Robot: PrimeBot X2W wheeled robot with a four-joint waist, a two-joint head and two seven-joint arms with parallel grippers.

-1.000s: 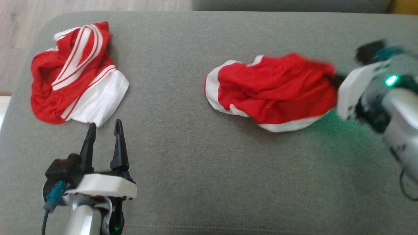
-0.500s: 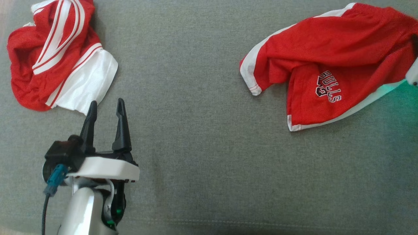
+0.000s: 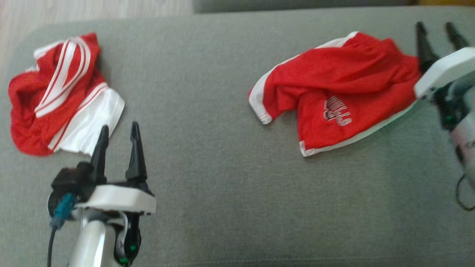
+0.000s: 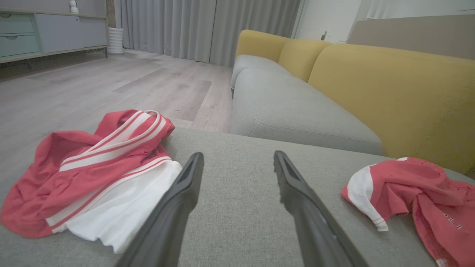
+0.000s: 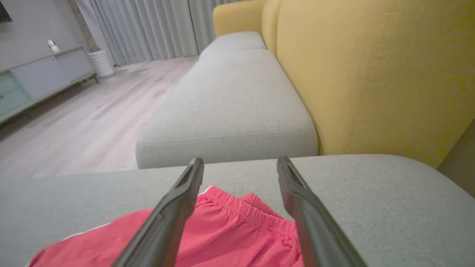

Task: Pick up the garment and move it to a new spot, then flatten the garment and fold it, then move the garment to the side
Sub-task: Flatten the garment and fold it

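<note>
Progress: relocation is judged done; flatten, fold and side-move are left | garment (image 3: pixel 334 89) is seen rumpled near the far right corner of the grey cushion (image 3: pixel 222 185) | right pincer (image 3: pixel 434 26) is spread wide, empty, over the waistband | left pincer (image 3: pixel 119 128) is wide, empty, near the front left corner.

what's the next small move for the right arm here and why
Probably draw the right claw back toward the front, clear of the waistband of the red shorts: the claw stands open at that edge, holding nothing, and the shorts lie rumpled on the grey cushion, so they want pulling flat before any fold.
</note>
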